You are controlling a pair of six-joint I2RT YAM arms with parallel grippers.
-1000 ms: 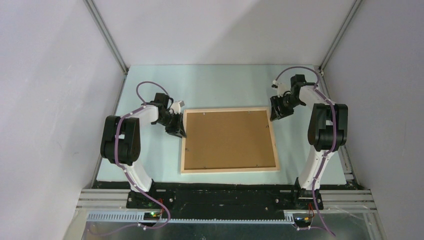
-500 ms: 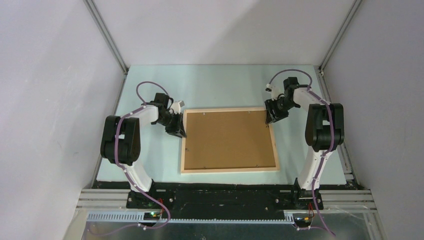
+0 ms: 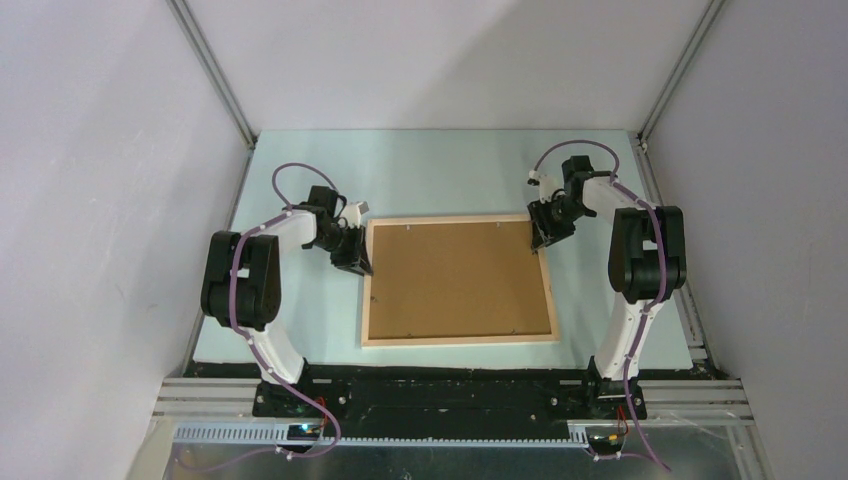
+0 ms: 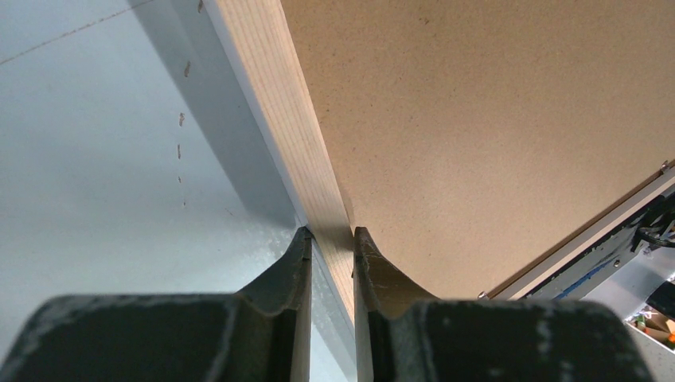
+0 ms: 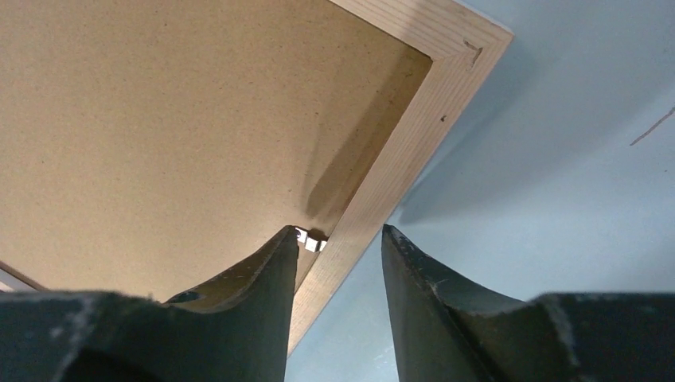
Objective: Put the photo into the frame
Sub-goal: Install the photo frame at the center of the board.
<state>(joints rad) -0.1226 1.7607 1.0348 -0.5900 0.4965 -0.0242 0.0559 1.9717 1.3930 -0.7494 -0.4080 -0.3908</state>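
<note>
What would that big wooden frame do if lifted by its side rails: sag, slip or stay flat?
The frame probably stays stiff: solid wood rails all round. It may slip, since the left gripper pinches only a narrow, smooth rail. Being wide, it would likely tilt if lifted from one side.

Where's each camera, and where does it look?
Top external: high behind, looking down at the table; left arm and right arm show.
Left wrist: on the left arm, looking along the frame rail; left end effector shows.
Right wrist: on the right arm, facing a frame corner; right end effector shows.
All share the frame.
</note>
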